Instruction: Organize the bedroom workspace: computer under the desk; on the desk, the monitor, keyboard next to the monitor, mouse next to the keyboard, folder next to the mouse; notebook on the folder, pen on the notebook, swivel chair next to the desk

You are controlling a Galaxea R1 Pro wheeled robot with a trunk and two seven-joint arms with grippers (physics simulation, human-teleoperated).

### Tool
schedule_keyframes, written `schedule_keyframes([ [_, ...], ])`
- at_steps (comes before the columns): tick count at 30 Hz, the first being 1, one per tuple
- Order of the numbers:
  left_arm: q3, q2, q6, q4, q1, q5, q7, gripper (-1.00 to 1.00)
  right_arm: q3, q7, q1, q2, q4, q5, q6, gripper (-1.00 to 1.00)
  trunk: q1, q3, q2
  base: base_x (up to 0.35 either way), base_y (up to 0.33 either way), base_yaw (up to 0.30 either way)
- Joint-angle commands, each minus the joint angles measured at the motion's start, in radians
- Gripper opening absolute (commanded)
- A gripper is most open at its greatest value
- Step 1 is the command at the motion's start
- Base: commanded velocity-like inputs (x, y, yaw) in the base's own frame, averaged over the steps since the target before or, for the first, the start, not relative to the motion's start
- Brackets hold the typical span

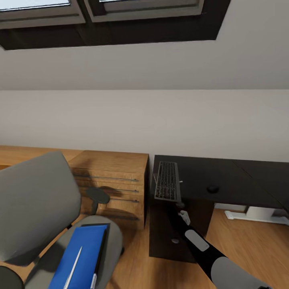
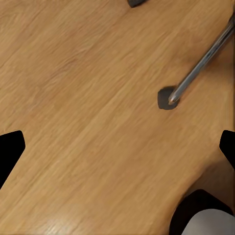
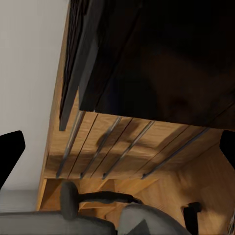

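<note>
**Mia:** What does the head camera see?

**Ben:** A dark desk (image 1: 224, 176) on the right, against the far wall. The keyboard (image 1: 167, 180) lies on its left end, and the little dark mouse (image 1: 212, 188) sits to the right of it, a bit apart. The right arm (image 1: 208, 251) reaches from the near right toward the desk's near edge, just under the keyboard.

**Mia:** And the chair?

**Ben:** The gray swivel chair (image 1: 36, 200) is at the near left. A blue folder (image 1: 82, 257) lies on its seat, with a thin pen (image 1: 74, 267) on top. A wooden drawer chest (image 1: 114, 180) stands between the chair and the desk.

**Mia:** What about the left wrist camera?

**Ben:** It looks at the wood floor (image 2: 83, 107). A shiny chair leg (image 2: 205, 61) ends in a dark foot (image 2: 166, 98). The left gripper (image 2: 117, 149) has its two black tips far apart, holding nothing.

**Mia:** And the right wrist camera?

**Ben:** It sees the desk's dark side (image 3: 161, 54), the keyboard's edge (image 3: 78, 63), the drawers (image 3: 122, 142) and the chair's armrest (image 3: 73, 198). The right gripper (image 3: 117, 152) is wide apart too, with nothing in it.
</note>
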Motion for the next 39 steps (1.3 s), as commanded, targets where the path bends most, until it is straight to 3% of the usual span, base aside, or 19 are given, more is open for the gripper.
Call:
schedule_keyframes([
  [1,0.004,0.0,0.001,-0.001,0.001,0.008,-0.009,1.0,0.004,0.004,-0.001,0.0,0.002,-0.009,0.0,1.0,0.0,-0.001,0.0,0.237,0.004,0.0],
  [19,0.004,0.001,0.001,-0.001,0.001,0.008,-0.005,1.0,-0.001,0.0,-0.001,-0.019,0.032,-0.02,0.007,1.0,0.0,-0.001,0.0,0.063,0.001,0.0],
  [39,0.006,0.002,0.001,-0.001,0.001,0.01,-0.004,1.0,0.004,0.006,-0.001,-0.015,0.029,-0.016,0.004,1.0,0.0,-0.001,0.0,0.0,0.0,0.0],
])
